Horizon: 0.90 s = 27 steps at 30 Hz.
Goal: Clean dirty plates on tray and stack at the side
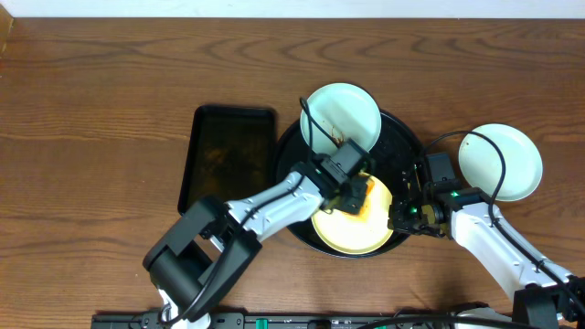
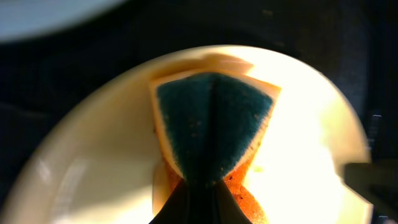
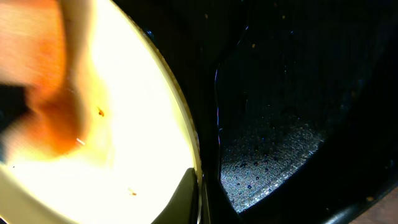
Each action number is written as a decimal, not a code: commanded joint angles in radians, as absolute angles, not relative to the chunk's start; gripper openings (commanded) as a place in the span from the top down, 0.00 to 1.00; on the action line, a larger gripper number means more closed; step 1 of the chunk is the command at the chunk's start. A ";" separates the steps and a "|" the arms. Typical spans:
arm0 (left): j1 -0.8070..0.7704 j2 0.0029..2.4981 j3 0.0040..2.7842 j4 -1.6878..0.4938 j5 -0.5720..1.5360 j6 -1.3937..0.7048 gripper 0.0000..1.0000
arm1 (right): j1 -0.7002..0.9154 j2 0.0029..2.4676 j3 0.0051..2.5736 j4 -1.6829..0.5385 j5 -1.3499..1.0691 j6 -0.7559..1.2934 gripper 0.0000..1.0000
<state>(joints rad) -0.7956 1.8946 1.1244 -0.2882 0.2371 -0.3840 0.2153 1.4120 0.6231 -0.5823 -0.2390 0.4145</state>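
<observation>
On the table, the tray is holding a yellow plate and a blue plate; a third plate is lying beside it. The left tool is squeezing a sponge; the right tool is pinching the yellow plate.

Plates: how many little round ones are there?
3. A pale mint-blue round plate on the glossy round black tray, far side; a pale yellow plate on its near part; another mint-blue plate on the brown wooden table, right. None seems hidden.
</observation>
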 commanded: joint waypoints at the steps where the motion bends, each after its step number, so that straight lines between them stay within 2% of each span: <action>1: -0.725 1.927 1.124 -0.325 0.155 -0.245 0.92 | 0.211 1.422 0.601 -0.595 -0.241 0.414 0.99; 6: -0.690 1.927 1.124 -0.353 0.147 -0.222 0.92 | 0.211 1.422 0.601 -0.595 -0.241 0.414 0.99; 9: -0.711 1.927 1.124 -0.353 0.235 -0.221 0.93 | 0.211 1.422 0.601 -0.595 -0.241 0.414 0.99; 15: -0.805 1.927 1.124 -0.367 0.379 -0.241 0.93 | 0.211 1.422 0.601 -0.595 -0.241 0.414 0.99; 27: -0.956 1.927 1.124 -0.441 0.385 -0.336 0.92 | 0.211 1.422 0.601 -0.595 -0.241 0.414 0.99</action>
<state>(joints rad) -0.9222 1.8946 1.1412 -0.4118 0.3435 -0.3065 0.2153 1.4120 0.6231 -0.5831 -0.2398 0.4145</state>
